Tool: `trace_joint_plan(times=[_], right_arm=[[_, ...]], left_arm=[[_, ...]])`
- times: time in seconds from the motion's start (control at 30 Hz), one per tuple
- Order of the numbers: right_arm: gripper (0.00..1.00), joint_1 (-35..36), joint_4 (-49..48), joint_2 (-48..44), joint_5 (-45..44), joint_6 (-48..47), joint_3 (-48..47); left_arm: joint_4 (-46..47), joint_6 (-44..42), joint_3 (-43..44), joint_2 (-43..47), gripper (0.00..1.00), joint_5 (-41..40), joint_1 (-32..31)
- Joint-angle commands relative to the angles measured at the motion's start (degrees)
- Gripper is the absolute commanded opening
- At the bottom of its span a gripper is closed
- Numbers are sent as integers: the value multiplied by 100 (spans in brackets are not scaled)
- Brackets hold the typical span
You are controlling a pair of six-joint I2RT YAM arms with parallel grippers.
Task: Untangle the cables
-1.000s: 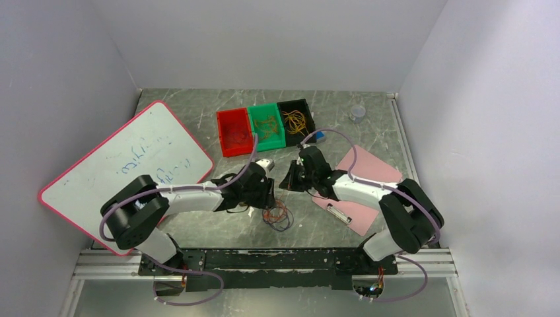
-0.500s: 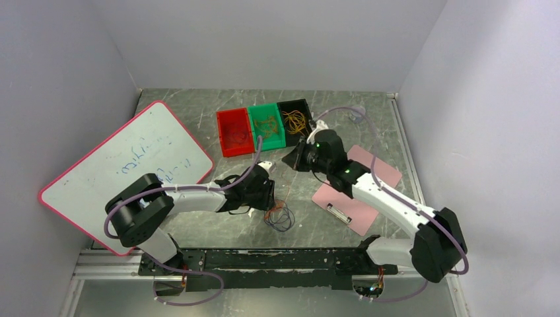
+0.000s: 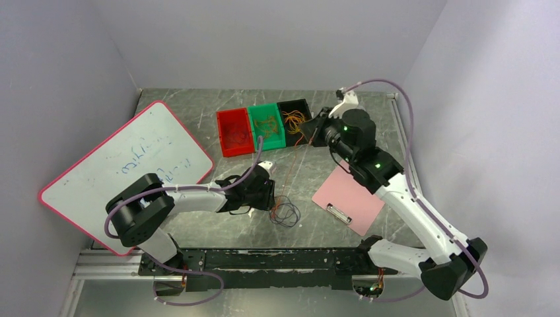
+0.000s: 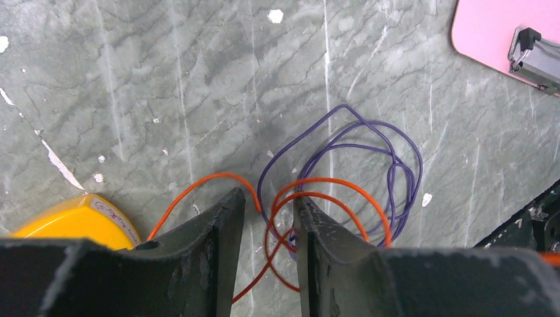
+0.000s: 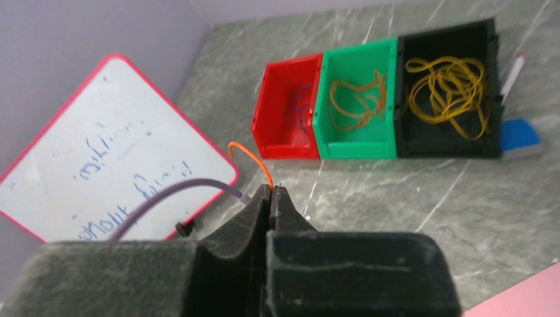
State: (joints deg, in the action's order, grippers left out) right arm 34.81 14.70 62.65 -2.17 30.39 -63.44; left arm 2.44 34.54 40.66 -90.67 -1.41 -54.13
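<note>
Jaws pressed tight, the right gripper point(image 5: 271, 191) pinches one orange cable point(image 5: 259, 164), its free end curling just past the fingertips. Beyond it stand a red bin point(image 5: 266, 112), green bin point(image 5: 356, 49) and black bin point(image 5: 449, 32), each holding loose loops. The left gripper point(image 4: 267, 198), jaws slightly spread, straddles orange strands of the cables point(image 3: 284, 212) on the table point(image 4: 165, 99). Purple loops point(image 4: 370, 146) lie just ahead of it, a pink clipboard point(image 4: 489, 33) farther off right.

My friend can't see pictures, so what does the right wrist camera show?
The right gripper is pinched shut on a thin orange cable above a grey table. Behind it stand a red bin, a green bin and a black bin holding coiled cables, with a whiteboard on the left.
</note>
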Motion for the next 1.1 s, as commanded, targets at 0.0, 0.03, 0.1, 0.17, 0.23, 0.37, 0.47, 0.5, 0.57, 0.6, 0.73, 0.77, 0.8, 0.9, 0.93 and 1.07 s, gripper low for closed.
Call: trace_joint_plan(times=[0.0, 0.03, 0.1, 0.17, 0.23, 0.37, 0.47, 0.5, 0.57, 0.6, 0.73, 0.77, 0.8, 0.9, 0.93, 1.07], right_arm=[[0, -36, 496, -229, -629, -502, -618], [0, -40, 558, -245, -691, -564, -728], [0, -39, 669, -284, -823, -692, -954], [0, -38, 751, -317, -964, -808, -1114], [0, -49, 810, -357, -1099, -920, -1269], [0, -49, 955, -384, -1383, -1162, -1606], [0, -51, 1088, -355, -1618, -1416, -1910], [0, -45, 1143, -324, -1686, -1500, -2010], [0, -50, 1210, -299, -1812, -1648, -2202], [0, -47, 1222, -304, -1880, -1710, -2275], [0, -44, 1275, -304, -1977, -1790, -2276], [0, -51, 1269, -313, -1922, -1764, -2200], [0, -48, 1260, -319, -1853, -1716, -2110], [0, -45, 1198, -373, -1654, -1521, -1748], [0, -50, 1165, -403, -1603, -1452, -1623], [0, -49, 1029, -480, -1453, -1259, -1231]], left_arm=[[-24, 41, -5, -141, 39, -180, -61], [-31, 45, -14, -137, 39, -177, -62], [-39, 58, -34, -128, 38, -193, -63], [-57, 61, -37, -113, 37, -214, -63], [-83, 70, -43, -103, 36, -243, -65], [-124, 84, -73, -61, 36, -292, -63], [-171, 89, -76, -32, 36, -339, -64], [-181, 92, -81, -22, 37, -354, -67], [-207, 108, -86, 13, 37, -389, -66], [-219, 115, -86, 33, 38, -402, -63], [-264, 172, -119, 388, 43, -356, -63], [-280, 193, -121, 531, 44, -344, -63], [-308, 194, -107, 751, 44, -338, -67], [-407, 208, -73, 1282, 47, -406, -68], [-460, 215, -41, 1438, 48, -461, -65], [-751, 166, 98, 1979, 46, -708, -31]])
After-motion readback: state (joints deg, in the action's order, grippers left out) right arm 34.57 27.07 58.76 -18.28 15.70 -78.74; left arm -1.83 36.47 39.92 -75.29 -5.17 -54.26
